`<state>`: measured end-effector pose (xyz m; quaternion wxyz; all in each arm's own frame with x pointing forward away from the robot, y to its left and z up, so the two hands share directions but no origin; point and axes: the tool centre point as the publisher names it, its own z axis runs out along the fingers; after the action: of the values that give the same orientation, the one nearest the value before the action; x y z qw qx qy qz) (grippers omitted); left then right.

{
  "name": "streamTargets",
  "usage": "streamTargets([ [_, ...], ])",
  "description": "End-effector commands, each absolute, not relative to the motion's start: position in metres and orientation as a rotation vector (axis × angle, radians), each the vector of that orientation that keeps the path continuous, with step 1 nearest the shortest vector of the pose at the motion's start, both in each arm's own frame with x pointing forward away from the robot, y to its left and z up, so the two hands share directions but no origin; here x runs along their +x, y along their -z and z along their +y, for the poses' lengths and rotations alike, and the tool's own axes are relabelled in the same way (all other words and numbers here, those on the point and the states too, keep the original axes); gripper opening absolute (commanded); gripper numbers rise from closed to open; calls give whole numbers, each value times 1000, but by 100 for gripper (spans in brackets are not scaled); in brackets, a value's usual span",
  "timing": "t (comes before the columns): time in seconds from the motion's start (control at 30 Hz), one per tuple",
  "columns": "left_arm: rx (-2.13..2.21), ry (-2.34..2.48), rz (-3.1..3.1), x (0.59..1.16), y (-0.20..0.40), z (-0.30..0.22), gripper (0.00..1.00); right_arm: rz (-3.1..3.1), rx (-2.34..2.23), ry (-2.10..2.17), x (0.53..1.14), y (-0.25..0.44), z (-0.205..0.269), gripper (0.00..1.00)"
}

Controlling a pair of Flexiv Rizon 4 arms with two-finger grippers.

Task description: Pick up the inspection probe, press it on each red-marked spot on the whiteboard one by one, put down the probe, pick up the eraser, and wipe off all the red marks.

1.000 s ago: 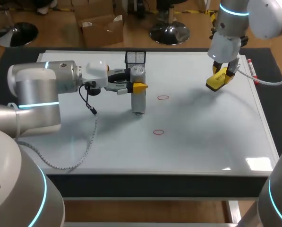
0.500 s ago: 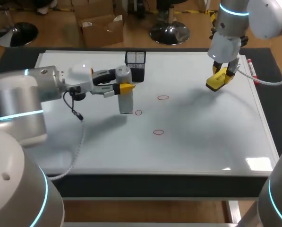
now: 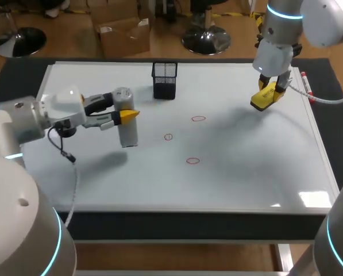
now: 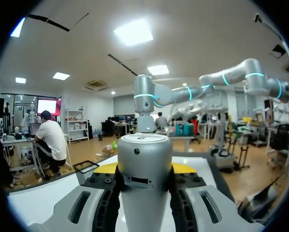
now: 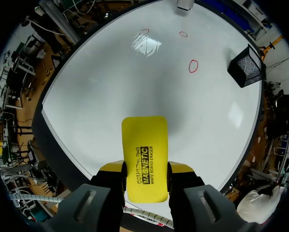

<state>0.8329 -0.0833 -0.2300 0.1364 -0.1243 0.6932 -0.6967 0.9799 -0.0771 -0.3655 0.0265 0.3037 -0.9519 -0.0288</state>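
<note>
The grey cylindrical probe stands upright over the left part of the whiteboard, and my left gripper is shut on its upper half. In the left wrist view the probe fills the gap between the fingers. Three red marks lie near the board's middle: an oval, a small ring and another oval. My right gripper hangs above the board's far right, shut on the yellow eraser. The eraser juts out ahead of the right fingers.
A black mesh pen holder stands at the back of the board, just beyond the probe. A marker lies along the right edge. From the right wrist, the red marks and the holder lie far ahead.
My left arm has carried the probe leftward off the small ring mark, which now shows. The right arm and the eraser have stayed put.
</note>
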Motion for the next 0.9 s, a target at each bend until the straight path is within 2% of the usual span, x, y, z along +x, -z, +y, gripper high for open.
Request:
streamTargets([
  [0.03, -431, 1961, 1961, 807, 223, -49, 0, -2939, 939, 85, 980, 365, -77, 0],
  [0.57, -513, 1916, 1934, 772, 233, 3, 0, -2939, 939, 85, 980, 365, -77, 0],
  [0.9, -498, 1909, 1924, 767, 229, 11, 0, -2939, 939, 85, 980, 365, -77, 0],
])
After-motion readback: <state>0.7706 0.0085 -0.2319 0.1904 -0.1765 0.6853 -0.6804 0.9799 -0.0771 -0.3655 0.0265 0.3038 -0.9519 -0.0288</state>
